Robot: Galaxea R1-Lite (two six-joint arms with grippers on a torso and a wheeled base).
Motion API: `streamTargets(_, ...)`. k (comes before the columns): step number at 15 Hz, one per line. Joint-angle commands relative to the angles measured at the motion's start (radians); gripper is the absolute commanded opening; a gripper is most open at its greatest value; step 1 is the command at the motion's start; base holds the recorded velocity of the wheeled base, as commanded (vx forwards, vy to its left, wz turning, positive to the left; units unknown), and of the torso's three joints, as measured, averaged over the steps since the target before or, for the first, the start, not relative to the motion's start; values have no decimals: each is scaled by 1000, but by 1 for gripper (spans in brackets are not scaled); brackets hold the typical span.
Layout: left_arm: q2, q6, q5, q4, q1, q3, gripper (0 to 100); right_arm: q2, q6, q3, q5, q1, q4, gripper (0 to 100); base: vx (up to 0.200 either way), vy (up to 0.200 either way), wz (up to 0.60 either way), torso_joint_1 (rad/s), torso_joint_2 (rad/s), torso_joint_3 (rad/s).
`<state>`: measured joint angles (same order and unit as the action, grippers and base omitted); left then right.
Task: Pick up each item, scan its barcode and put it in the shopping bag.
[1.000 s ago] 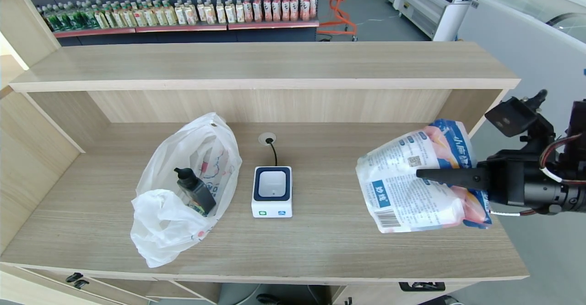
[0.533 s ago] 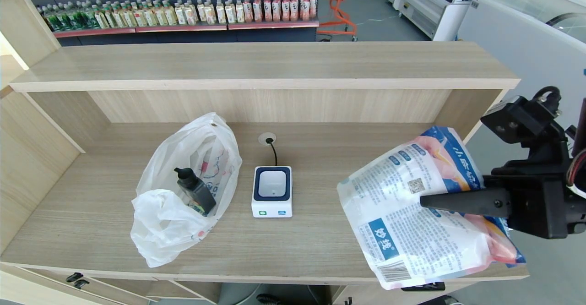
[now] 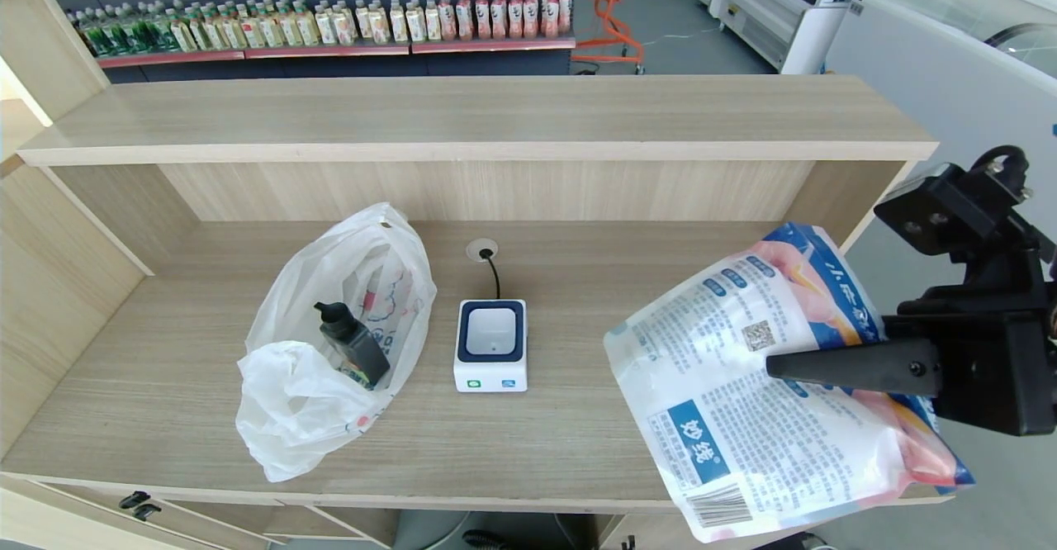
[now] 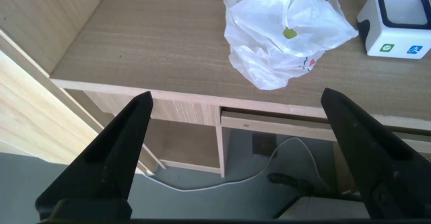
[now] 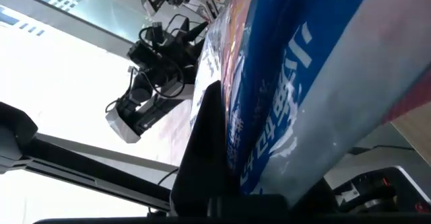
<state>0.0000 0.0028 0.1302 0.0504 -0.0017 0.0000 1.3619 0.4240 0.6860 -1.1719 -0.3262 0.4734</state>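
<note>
Wooden tabletop (image 3: 570, 438) carries the scanner (image 3: 490, 343) at its middle, the shopping bag (image 3: 277, 405) just beside it; the right pincer (image 3: 780, 362) is clenched on a printed pouch (image 3: 727, 418), held in the air over the tabletop's right front corner, well apart from the scanner. Gripped at one side, the limp pouch could slip, and its barcode (image 3: 717, 504), facing up, would likely miss the scanner unless turned; the left pincer (image 4: 236, 150) hangs released.

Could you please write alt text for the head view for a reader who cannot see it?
The right claw grips a large white-and-blue pouch, held off the wooden counter at its right end with the barcode at the pouch's lower corner. A white scanner sits mid-counter; left of it lies an open white shopping bag with a dark bottle inside.
</note>
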Motion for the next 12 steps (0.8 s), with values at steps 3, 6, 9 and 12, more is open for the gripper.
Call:
streamTargets(3, 0, 0, 0, 0, 0, 0, 100, 0, -2, -2, 5, -1, 2, 0, 0, 0, 0, 0, 0, 0)
streamTargets(6, 0, 0, 0, 0, 0, 0, 100, 0, -4, -2, 6, 1, 2, 0, 0, 0, 0, 0, 0, 0)
streamTargets(9, 0, 0, 0, 0, 0, 0, 100, 0, -5, -2, 6, 1, 4, 0, 0, 0, 0, 0, 0, 0)
streamTargets(12, 0, 0, 0, 0, 0, 0, 100, 0, -7, -3, 9, 1, 4, 0, 0, 0, 0, 0, 0, 0)
